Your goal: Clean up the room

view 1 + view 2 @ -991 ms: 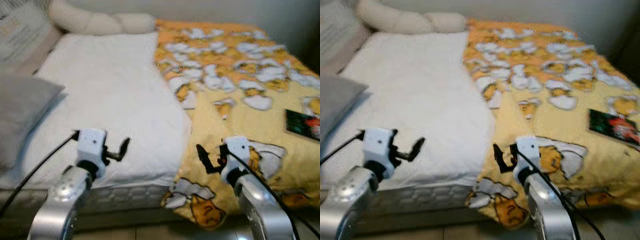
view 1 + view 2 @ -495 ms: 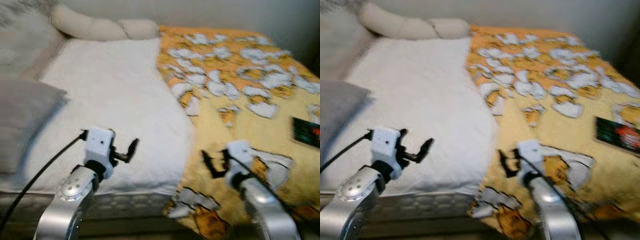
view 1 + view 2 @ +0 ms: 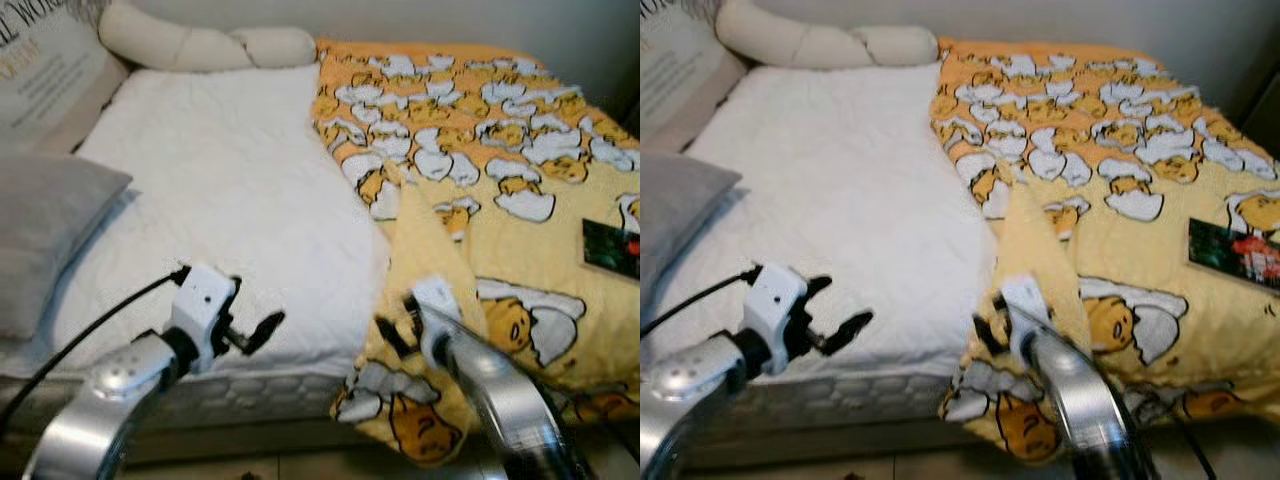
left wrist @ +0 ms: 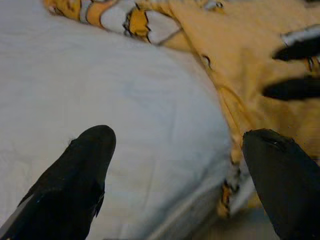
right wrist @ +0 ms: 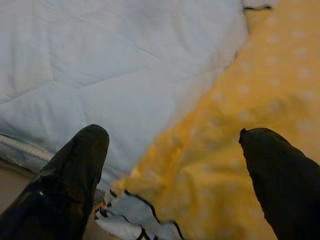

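Only part reads — "L WOR" on the cream pillow (image 3: 45, 75).

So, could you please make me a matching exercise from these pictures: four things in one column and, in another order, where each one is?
Things:
1. yellow blanket
2. grey pillow
3. dark booklet
4. right gripper

Places:
a. lying on the yellow blanket, at the robot's far right
b. at the near edge of the blanket, fingers open
c. covering the right half of the bed
d. on the left side of the white mattress

Pairs: 1-c, 2-d, 3-a, 4-b
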Robot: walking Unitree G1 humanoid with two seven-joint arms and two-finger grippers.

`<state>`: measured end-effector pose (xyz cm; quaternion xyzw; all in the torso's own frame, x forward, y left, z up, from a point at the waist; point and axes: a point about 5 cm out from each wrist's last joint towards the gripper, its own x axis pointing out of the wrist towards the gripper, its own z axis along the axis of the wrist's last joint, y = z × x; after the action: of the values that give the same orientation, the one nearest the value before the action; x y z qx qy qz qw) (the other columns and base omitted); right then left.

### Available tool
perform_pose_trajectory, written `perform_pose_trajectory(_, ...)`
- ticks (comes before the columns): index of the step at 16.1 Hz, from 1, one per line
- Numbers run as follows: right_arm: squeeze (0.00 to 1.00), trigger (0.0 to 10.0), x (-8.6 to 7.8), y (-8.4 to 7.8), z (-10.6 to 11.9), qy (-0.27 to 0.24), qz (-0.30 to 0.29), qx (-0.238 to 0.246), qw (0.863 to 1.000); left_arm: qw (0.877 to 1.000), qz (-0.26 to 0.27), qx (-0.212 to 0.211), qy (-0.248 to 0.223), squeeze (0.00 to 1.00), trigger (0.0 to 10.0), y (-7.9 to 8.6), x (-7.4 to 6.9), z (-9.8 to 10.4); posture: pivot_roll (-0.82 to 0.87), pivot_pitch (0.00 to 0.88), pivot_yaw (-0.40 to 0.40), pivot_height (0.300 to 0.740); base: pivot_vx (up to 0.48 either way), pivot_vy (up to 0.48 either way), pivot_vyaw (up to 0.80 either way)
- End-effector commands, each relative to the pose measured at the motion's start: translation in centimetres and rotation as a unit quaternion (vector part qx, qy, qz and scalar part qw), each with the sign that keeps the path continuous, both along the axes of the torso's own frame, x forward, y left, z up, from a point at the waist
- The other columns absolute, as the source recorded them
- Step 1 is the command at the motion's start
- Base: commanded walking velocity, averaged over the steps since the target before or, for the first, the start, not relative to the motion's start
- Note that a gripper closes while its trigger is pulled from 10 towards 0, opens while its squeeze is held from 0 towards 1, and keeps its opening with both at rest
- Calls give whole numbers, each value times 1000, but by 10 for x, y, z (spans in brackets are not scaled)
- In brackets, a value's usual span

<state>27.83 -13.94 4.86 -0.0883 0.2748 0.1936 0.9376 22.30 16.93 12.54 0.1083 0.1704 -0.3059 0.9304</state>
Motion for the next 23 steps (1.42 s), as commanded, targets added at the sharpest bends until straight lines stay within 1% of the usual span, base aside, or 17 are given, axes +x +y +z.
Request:
perform_pose_trajectory(1, 1000, 10000, 3, 1, -6, 13, 6, -11, 1000, 1000, -21, 1, 4, 0, 10000, -3, -1, 4, 6, 36, 13, 740, 0, 0, 0)
perform_pose_trajectory(3, 1000, 10000, 26, 7, -14, 47, 24, -23, 998, 997, -72, 13, 21, 0, 10000, -5, -3, 8, 43, 77, 7, 740, 0, 0, 0)
perform_pose_trajectory(4, 1000, 10000, 29, 8, -15, 55, 28, -26, 998, 996, -83, 16, 24, 0, 10000, -5, -4, 9, 48, 82, 6, 740, 0, 0, 0)
perform_pose_trajectory(5, 1000, 10000, 37, 11, -16, 60, 31, -36, 997, 994, -104, 20, 30, 0, 10000, -7, -4, 12, 68, 117, 2, 740, 0, 0, 0)
perform_pose_trajectory(7, 1000, 10000, 41, 12, -15, 60, 31, -40, 997, 993, -113, 21, 33, 0, 10000, -7, -4, 13, 72, 124, 1, 740, 0, 0, 0)
perform_pose_trajectory(8, 1000, 10000, 48, 13, -13, 56, 26, -54, 997, 991, -122, 23, 39, 0, 10000, -7, -6, 16, 93, 155, 0, 740, 0, 0, 0)
perform_pose_trajectory(9, 1000, 10000, 58, 13, -8, 52, 10, -84, 995, 990, -130, 26, 50, 0, 10000, -4, -14, 20, 109, 190, 1, 740, 0, 0, 0)
perform_pose_trajectory(11, 1000, 10000, 62, 9, -7, 50, -7, -116, 992, 989, -134, 30, 56, 0, 10000, -2, -19, 22, 112, 205, 4, 740, 0, 0, 0)
perform_pose_trajectory(12, 0, 10000, 62, 3, -10, 53, -30, -135, 989, 989, -133, 26, 62, 0, 10000, -3, -25, 23, 114, 241, 12, 740, 0, 0, 0)
perform_pose_trajectory(15, 0, 10000, 58, -1, -16, 65, -53, -132, 988, 989, -133, 22, 68, 0, 10000, -3, -30, 24, 117, 256, 13, 740, 0, 0, 0)
perform_pose_trajectory(16, 0, 10000, 55, -1, -19, 71, -61, -118, 989, 988, -133, 22, 70, 0, 10000, -4, -32, 25, 129, 267, 15, 740, 0, 0, 0)
perform_pose_trajectory(17, 0, 8078, 51, -5, -25, 80, -73, -116, 987, 988, -132, 21, 73, 0, 10000, -4, -36, 28, 141, 282, 16, 740, 0, 0, 0)
perform_pose_trajectory(18, 0, 8078, 49, -7, -27, 81, -75, -120, 987, 988, -132, 21, 73, 0, 10000, -4, -37, 29, 142, 285, 15, 740, 0, 0, 0)
perform_pose_trajectory(19, 0, 0, 50, -9, -26, 77, -91, -106, 987, 989, -129, 21, 75, 0, 10000, -2, -41, 30, 148, 293, 16, 740, 0, 0, 0)
perform_pose_trajectory(20, 0, 0, 51, -9, -25, 75, -97, -99, 988, 989, -127, 22, 76, 0, 10000, -1, -42, 31, 151, 295, 15, 740, 0, 0, 0)
perform_pose_trajectory(22, 0, 0, 55, -7, -21, 57, -106, -57, 991, 989, -121, 24, 75, 0, 10000, 0, -44, 34, 168, 300, 16, 740, 0, 0, 0)
perform_pose_trajectory(23, 0, 0, 55, -7, -21, 54, -106, -51, 992, 990, -121, 24, 75, 0, 10000, 0, -45, 35, 168, 300, 16, 740, 0, 0, 0)
